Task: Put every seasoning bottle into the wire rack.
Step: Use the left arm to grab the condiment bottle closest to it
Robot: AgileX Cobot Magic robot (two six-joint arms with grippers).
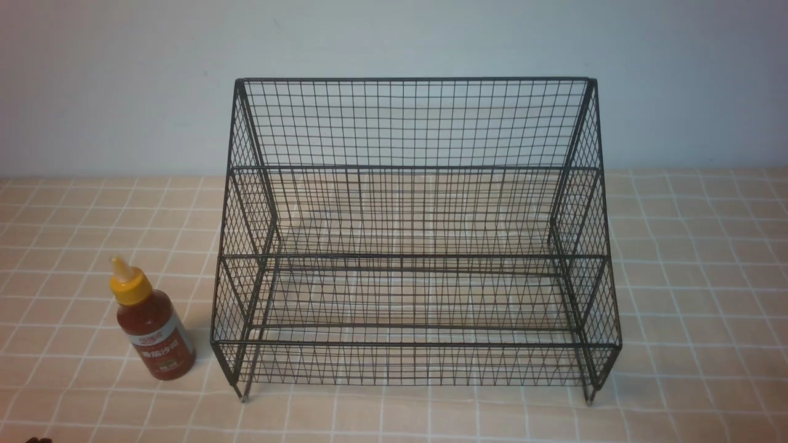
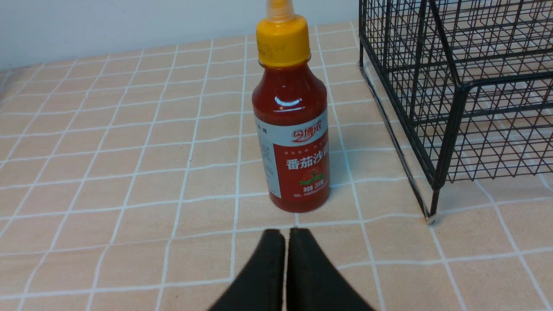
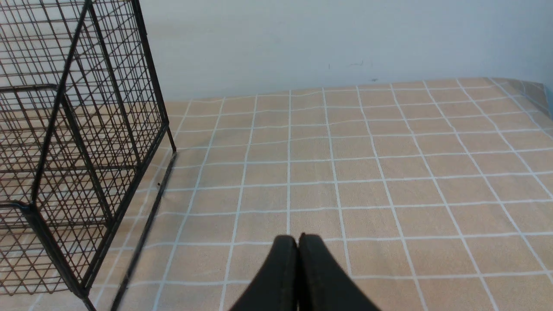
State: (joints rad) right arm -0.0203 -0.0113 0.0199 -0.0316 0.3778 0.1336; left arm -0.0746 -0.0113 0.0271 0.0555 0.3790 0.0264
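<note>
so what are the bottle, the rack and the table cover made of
The bottle looks like clear glossy plastic: light glints on its shoulder and red sauce shows through; its cap is opaque yellow plastic. The rack seems to be metal wire with a black coating, joined in a grid. The table cover looks like matte cloth or vinyl, rippled; which one is unclear.

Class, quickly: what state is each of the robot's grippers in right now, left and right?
Left gripper: closed, holding nothing; the seasoning bottle stands apart, ahead of it.
Right gripper: closed, holding nothing.
</note>
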